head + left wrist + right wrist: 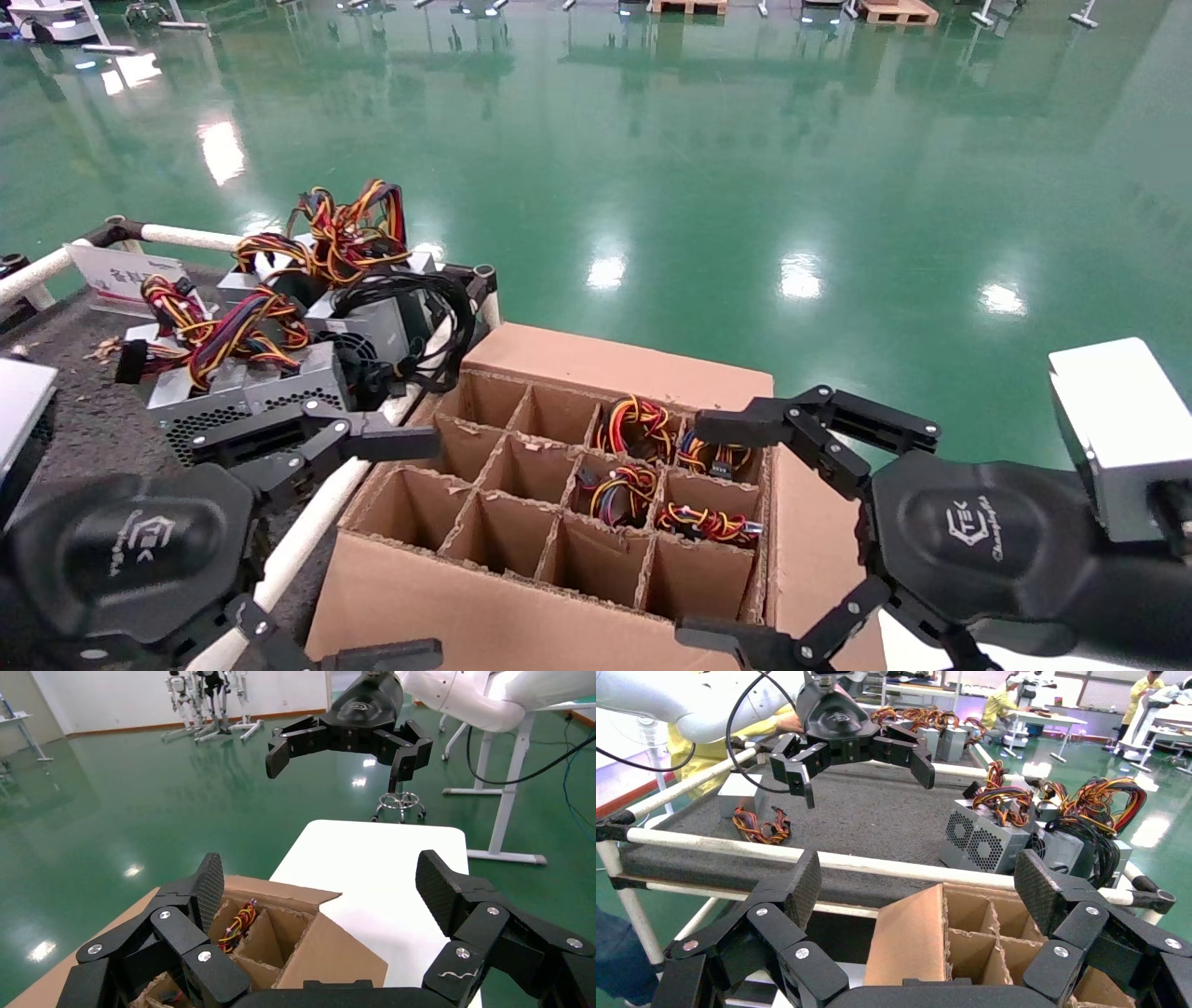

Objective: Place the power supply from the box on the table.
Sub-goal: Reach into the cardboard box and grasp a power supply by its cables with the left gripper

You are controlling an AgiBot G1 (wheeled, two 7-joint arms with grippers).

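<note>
The brown cardboard box [521,615] with divider cells stands between my two grippers. Several cells on its right side hold power supplies end-up, showing only red, yellow and black wire bundles [616,491]. Another wire bundle shows in a cell in the left wrist view [239,925]. My left gripper [430,548] is open, over the box's left edge by the white rail [307,531]. My right gripper [698,531] is open over the box's right edge, nothing between its fingers. The dark speckled table [84,419] lies to the left. One slim silver unit [736,792] with coloured wires lies on it.
A cluster of grey fan-grilled units with black and coloured cables [279,373] sits on the table's far corner near the box. A white label card [121,270] stands behind them. A smooth white surface [379,874] lies to the box's right. Green floor lies beyond.
</note>
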